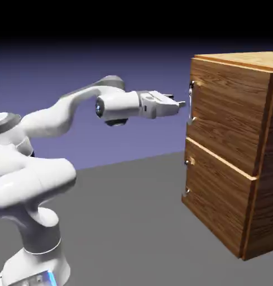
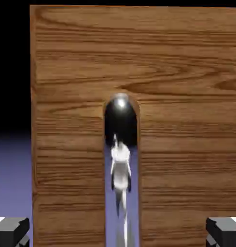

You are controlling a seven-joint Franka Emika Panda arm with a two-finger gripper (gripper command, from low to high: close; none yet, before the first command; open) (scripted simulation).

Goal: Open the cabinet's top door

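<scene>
The wooden cabinet stands at the exterior view's right. Its top door is flush with the cabinet's front, and a vertical silver bar handle runs along its left edge. My gripper points horizontally at that handle, just short of it and apart from it. In the hand view the top door fills the picture with the handle in the middle. My gripper is open, and its fingertips sit wide on either side of the handle.
Below the top door is the shorter lower panel with its own small handle. The cabinet stands on the grey table. My arm's base rises at the lower left.
</scene>
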